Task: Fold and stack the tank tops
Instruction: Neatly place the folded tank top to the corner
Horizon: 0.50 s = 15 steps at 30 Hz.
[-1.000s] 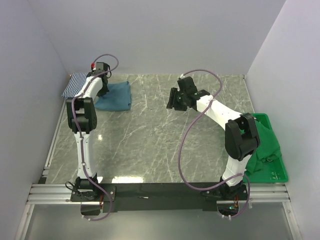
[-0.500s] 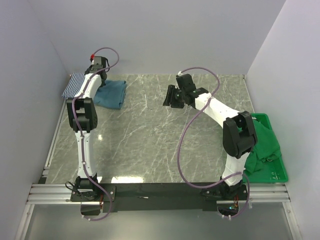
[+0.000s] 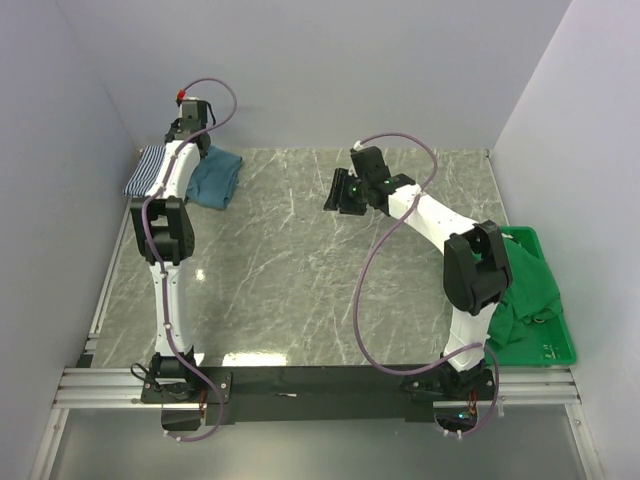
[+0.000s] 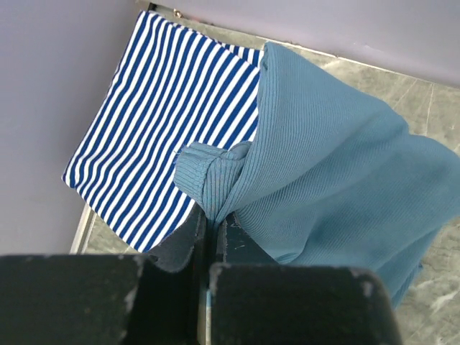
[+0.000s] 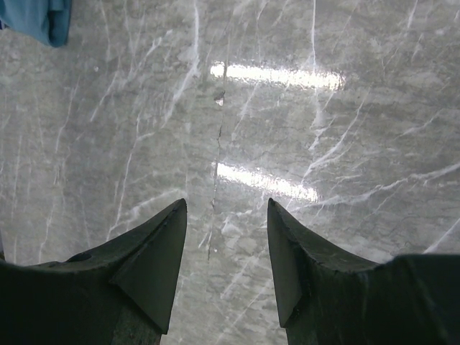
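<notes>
In the closed left gripper a bunched edge of the teal top is pinched, while the right gripper is held agape over the table (nothing in it). The striped top is judged done, folded flat in the far left corner with its long side along the wall. The teal one, overlapping its edge and trailing toward the table's middle, remains to be laid on top.

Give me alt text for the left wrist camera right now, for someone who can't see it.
The left pincer is shut on a bunched fold of the teal-blue tank top, which spreads across the marble table. Its edge overlaps the navy-and-white striped tank top, lying folded flat by the wall.
</notes>
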Each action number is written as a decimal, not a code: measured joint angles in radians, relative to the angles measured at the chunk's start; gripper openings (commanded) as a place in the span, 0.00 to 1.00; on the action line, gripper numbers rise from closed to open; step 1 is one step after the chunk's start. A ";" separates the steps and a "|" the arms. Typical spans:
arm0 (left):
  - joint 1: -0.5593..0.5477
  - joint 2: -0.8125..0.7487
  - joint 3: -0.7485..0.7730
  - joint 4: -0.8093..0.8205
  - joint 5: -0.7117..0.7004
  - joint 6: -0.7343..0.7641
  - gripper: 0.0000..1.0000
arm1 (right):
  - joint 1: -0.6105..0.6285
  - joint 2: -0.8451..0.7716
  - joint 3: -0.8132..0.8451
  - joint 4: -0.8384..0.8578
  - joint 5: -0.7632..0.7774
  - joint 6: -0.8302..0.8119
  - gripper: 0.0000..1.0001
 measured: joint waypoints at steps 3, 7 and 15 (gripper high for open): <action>0.005 -0.002 0.000 0.009 0.000 0.013 0.00 | 0.003 0.010 0.000 -0.001 0.000 0.000 0.56; 0.022 -0.005 0.000 0.014 0.000 0.032 0.00 | 0.010 0.015 0.000 -0.001 0.000 0.000 0.56; 0.062 -0.030 0.000 0.023 0.002 0.041 0.00 | 0.021 0.016 0.000 -0.001 0.000 0.000 0.56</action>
